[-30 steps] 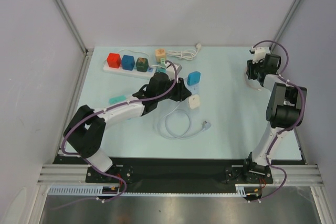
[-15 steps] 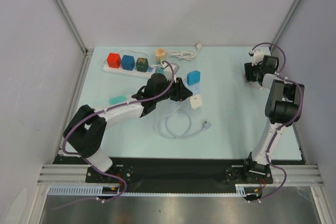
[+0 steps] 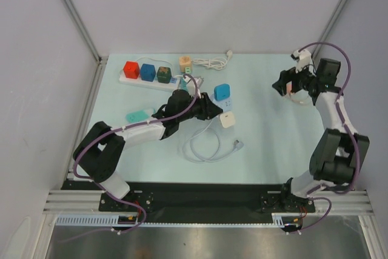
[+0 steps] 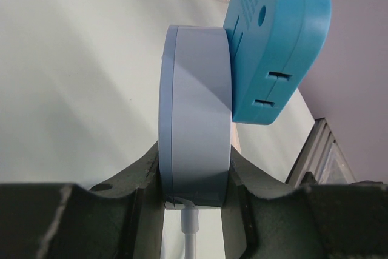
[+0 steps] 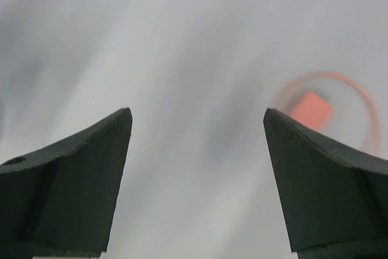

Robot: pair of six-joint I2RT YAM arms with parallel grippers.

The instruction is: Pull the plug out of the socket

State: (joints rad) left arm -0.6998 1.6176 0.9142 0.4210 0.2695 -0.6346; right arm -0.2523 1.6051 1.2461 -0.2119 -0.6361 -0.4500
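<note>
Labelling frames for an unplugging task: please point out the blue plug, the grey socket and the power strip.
blue plug (image 4: pixel 276 40): left wrist view, its broad side face.
grey socket (image 4: pixel 197 107): left wrist view, middle of its edge face.
power strip (image 3: pixel 136 80): top view, white body near its left end.

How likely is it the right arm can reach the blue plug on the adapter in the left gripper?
Probably yes. The right gripper is open and empty, bare table lies between, and the blue plug sticks out clear of the left gripper clamping the adapter.
</note>
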